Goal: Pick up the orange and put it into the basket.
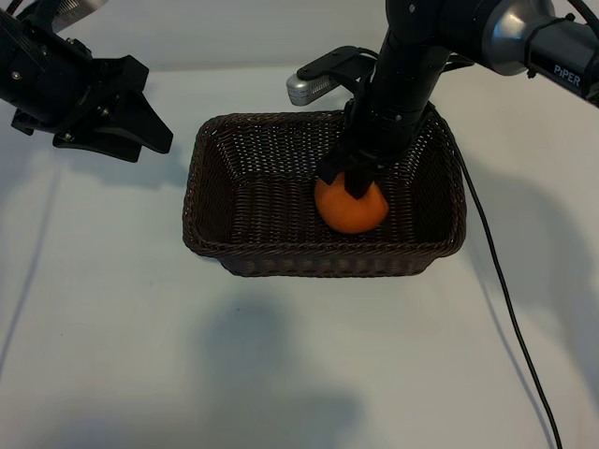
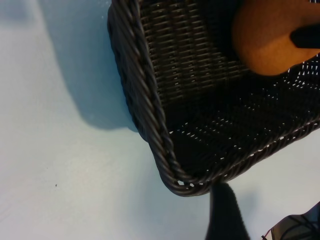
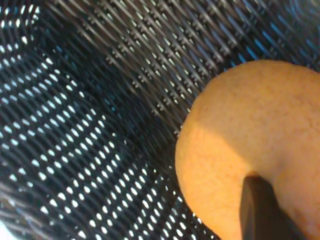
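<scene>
The orange (image 1: 351, 210) sits low inside the dark woven basket (image 1: 201, 187), right of its middle. My right gripper (image 1: 354, 180) reaches down into the basket from the back right and is shut on the orange, with a black finger on either side of its top. The right wrist view shows the orange (image 3: 250, 130) close up over the basket's weave (image 3: 90, 100), with one finger (image 3: 260, 210) pressed on its skin. My left gripper (image 1: 150, 108) hangs open at the back left, off the basket. In its wrist view I see the basket's corner (image 2: 150, 100) and the orange (image 2: 270, 40).
The basket stands mid-table on a white surface. A black cable (image 1: 505, 281) runs from the right arm down the table's right side toward the front edge. The left arm casts a shadow on the back left part of the table.
</scene>
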